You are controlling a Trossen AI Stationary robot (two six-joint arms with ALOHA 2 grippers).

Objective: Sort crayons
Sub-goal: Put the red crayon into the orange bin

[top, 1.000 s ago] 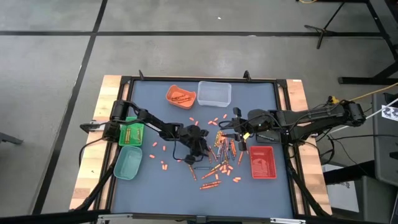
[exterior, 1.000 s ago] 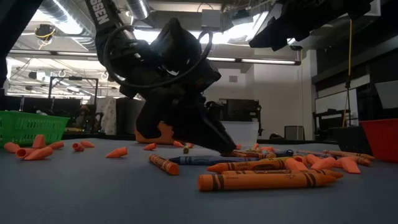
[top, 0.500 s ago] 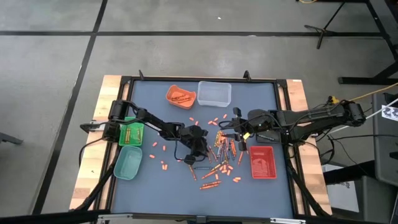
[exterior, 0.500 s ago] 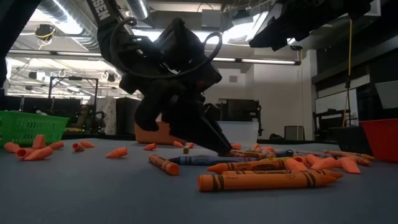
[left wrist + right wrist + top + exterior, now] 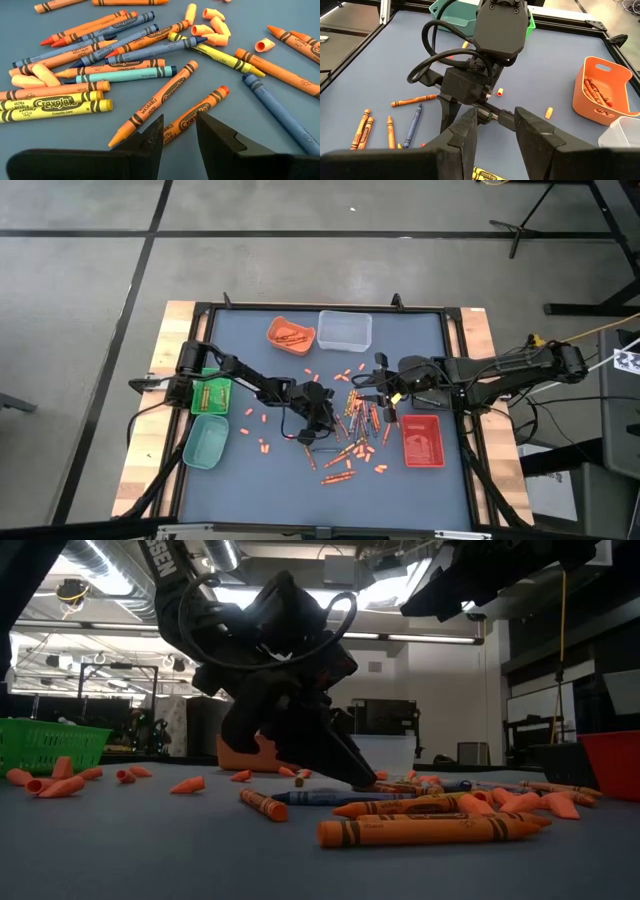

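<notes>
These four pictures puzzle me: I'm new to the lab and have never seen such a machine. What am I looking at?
It is a robot with two dark arms at a blue-grey table, sorting crayons. One picture looks straight down, one looks level across the tabletop, and two come from cameras on the wrists. Each arm ends in a two-finger hand. The left hand is low over the crayon pile, fingers open around an orange crayon, not yet gripping it. The right hand waits open, empty, above the pile. Around the table stand an orange tray, a clear tub, a red tray and two green trays.
</notes>
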